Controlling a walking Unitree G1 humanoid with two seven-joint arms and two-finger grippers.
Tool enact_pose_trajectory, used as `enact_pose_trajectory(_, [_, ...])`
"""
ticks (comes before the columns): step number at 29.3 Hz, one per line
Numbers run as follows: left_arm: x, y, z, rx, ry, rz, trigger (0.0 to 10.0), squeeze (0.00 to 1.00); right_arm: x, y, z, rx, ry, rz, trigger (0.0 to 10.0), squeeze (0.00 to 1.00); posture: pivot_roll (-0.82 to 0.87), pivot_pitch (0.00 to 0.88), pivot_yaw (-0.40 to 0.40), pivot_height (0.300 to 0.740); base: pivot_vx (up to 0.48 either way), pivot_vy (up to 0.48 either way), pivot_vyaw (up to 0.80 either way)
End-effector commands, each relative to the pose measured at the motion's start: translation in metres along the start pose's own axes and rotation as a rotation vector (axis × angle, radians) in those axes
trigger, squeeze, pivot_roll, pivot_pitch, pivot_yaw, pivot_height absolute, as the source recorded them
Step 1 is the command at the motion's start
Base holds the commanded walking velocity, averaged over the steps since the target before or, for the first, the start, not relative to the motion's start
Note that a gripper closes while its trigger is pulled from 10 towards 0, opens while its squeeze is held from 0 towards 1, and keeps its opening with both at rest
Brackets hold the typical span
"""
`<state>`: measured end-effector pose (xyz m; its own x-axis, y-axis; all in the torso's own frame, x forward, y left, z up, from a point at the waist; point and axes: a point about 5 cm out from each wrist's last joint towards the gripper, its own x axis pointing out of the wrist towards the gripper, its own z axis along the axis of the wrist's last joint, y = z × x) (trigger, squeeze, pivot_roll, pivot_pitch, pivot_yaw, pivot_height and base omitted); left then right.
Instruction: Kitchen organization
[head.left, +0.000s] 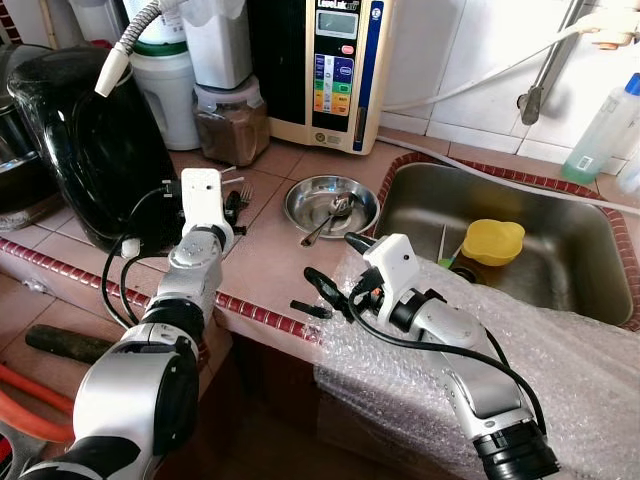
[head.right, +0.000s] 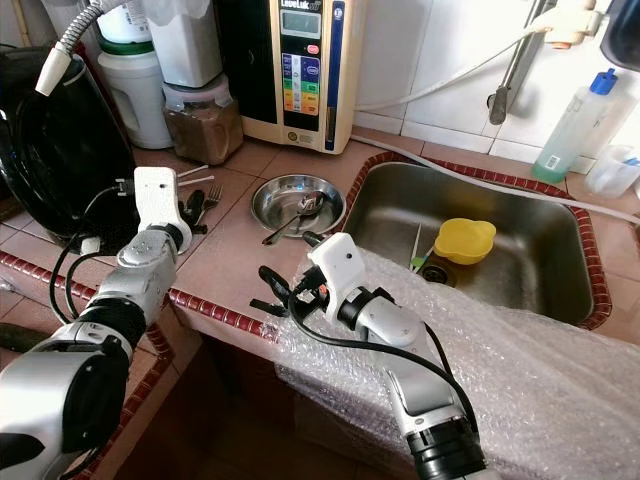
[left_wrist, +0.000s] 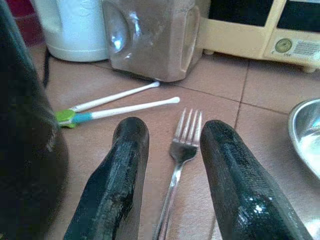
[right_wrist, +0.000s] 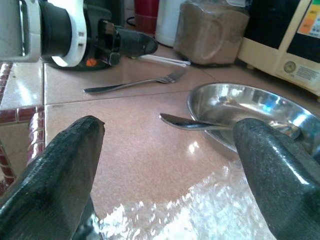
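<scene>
Your right gripper (right_wrist: 165, 165) is hovering with fingers spread wide over the tiled counter (right_wrist: 140, 150). Ahead, a spoon (right_wrist: 200, 124) is leaning out of the steel bowl (right_wrist: 250, 107), and a fork (right_wrist: 135, 84) is lying beside the left gripper (right_wrist: 125, 44).

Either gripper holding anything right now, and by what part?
Nothing is held. The left gripper has open jaws straddling the fork on the counter; the right gripper is open near the spoon.

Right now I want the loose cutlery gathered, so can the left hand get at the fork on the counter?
Probably yes. The left hand is open, its fingers either side of the fork lying flat on the tiled counter, with nothing between them. The two thin sticks lie clear to one side.
</scene>
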<state>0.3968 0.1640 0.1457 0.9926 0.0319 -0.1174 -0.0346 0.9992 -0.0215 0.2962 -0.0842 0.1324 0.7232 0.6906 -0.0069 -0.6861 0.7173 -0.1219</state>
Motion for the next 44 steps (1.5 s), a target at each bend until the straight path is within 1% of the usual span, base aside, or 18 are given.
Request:
enact_pose_trajectory(1, [0.002, -0.002, 0.005, -0.047, 0.009, -0.010, 10.0, 1.00, -0.003, -0.002, 0.004, -0.011, -0.012, -0.011, 10.0, 0.00, -0.05, 0.000, 0.046, 0.740, 0.000, 0.000, 0.00])
enact_pose_trajectory(3, [0.002, -0.003, 0.005, -0.083, 0.016, -0.017, 10.0, 1.00, -0.003, -0.002, 0.004, -0.011, -0.011, -0.011, 10.0, 0.00, -0.05, 0.000, 0.046, 0.740, 0.000, 0.000, 0.00])
enact_pose_trajectory(4, [0.003, -0.004, 0.005, -0.116, 0.020, -0.026, 10.0, 1.00, -0.003, -0.002, 0.004, -0.011, -0.010, -0.011, 10.0, 0.00, -0.05, 0.000, 0.046, 0.740, 0.000, 0.000, 0.00])
enact_pose_trajectory(5, [0.003, -0.005, 0.005, -0.126, 0.024, -0.030, 10.0, 1.00, -0.003, -0.002, 0.004, -0.012, -0.010, -0.012, 10.0, 0.00, -0.05, 0.000, 0.046, 0.740, 0.000, 0.000, 0.00])
enact_pose_trajectory(6, [0.003, -0.007, 0.004, -0.158, 0.040, -0.050, 10.0, 1.00, -0.003, -0.002, 0.004, -0.011, -0.009, -0.012, 10.0, 0.00, -0.05, 0.000, 0.046, 0.740, 0.000, 0.000, 0.00])
enact_pose_trajectory(7, [0.003, -0.008, 0.002, -0.169, 0.052, -0.061, 10.0, 1.00, -0.003, -0.002, 0.004, -0.011, -0.009, -0.012, 10.0, 0.00, -0.05, 0.000, 0.046, 0.740, 0.000, 0.000, 0.00])
enact_pose_trajectory(8, [0.003, -0.008, 0.002, -0.170, 0.057, -0.063, 10.0, 1.00, -0.003, -0.002, 0.004, -0.011, -0.009, -0.012, 10.0, 0.00, -0.05, 0.000, 0.046, 0.740, 0.000, 0.000, 0.00])
enact_pose_trajectory(10, [0.002, -0.006, -0.004, -0.143, 0.104, -0.040, 10.0, 1.00, -0.002, -0.002, 0.004, -0.011, -0.008, -0.013, 10.0, 0.00, -0.05, 0.000, 0.048, 0.740, 0.000, 0.000, 0.00])
enact_pose_trajectory(12, [0.002, -0.004, -0.006, -0.159, 0.116, -0.033, 10.0, 1.00, -0.002, -0.002, 0.004, -0.010, -0.008, -0.014, 10.0, 0.00, -0.05, 0.000, 0.050, 0.740, 0.000, 0.000, 0.00])
enact_pose_trajectory(13, [0.001, -0.002, -0.009, -0.162, 0.129, -0.028, 10.0, 0.00, -0.002, -0.002, 0.004, -0.009, -0.008, -0.014, 10.0, 0.00, -0.05, 0.000, 0.050, 0.740, 0.000, 0.000, 0.00])
enact_pose_trajectory(17, [0.000, 0.000, -0.014, -0.146, 0.167, -0.032, 10.0, 0.00, -0.003, -0.002, 0.004, -0.008, -0.007, -0.015, 10.0, 0.00, -0.05, 0.000, 0.049, 0.740, 0.000, 0.000, 0.00])
enact_pose_trajectory(22, [-0.002, 0.000, -0.020, -0.101, 0.206, -0.045, 10.0, 0.00, -0.002, -0.002, 0.004, -0.008, -0.007, -0.015, 10.0, 0.00, -0.05, 0.000, 0.050, 0.740, 0.000, 0.000, 0.00])
enact_pose_trajectory(23, [-0.002, 0.001, -0.022, -0.079, 0.214, -0.046, 0.0, 0.00, -0.002, -0.002, 0.004, -0.008, -0.008, -0.015, 10.0, 0.00, -0.05, 0.000, 0.051, 0.740, 0.000, 0.000, 0.00])
enact_pose_trajectory(27, [-0.003, 0.001, -0.025, -0.003, 0.237, -0.053, 0.0, 0.00, -0.002, -0.002, 0.004, -0.006, -0.010, -0.015, 10.0, 0.00, -0.05, 0.000, 0.054, 0.740, 0.000, 0.000, 0.00])
enact_pose_trajectory(29, [-0.003, 0.001, -0.025, 0.009, 0.239, -0.055, 0.0, 0.00, -0.002, -0.002, 0.004, -0.005, -0.009, -0.016, 10.0, 0.00, -0.05, 0.000, 0.055, 0.740, 0.000, 0.000, 0.00])
enact_pose_trajectory(34, [-0.005, 0.004, -0.031, 0.115, 0.259, -0.054, 0.0, 0.00, -0.002, 0.000, 0.003, -0.001, -0.009, -0.018, 10.0, 0.00, -0.05, 0.000, 0.060, 0.740, 0.000, 0.000, 0.00])
enact_pose_trajectory(36, [-0.006, 0.006, -0.033, 0.135, 0.267, -0.047, 0.0, 0.00, -0.002, 0.000, 0.003, 0.000, -0.009, -0.018, 10.0, 0.00, -0.05, 0.000, 0.059, 0.740, 0.000, 0.000, 0.00])
enact_pose_trajectory(44, [-0.007, 0.007, -0.035, 0.139, 0.270, -0.060, 0.0, 0.00, -0.003, -0.001, 0.003, 0.001, -0.007, -0.019, 10.0, 0.00, -0.05, 0.000, 0.060, 0.740, 0.000, 0.000, 0.00])
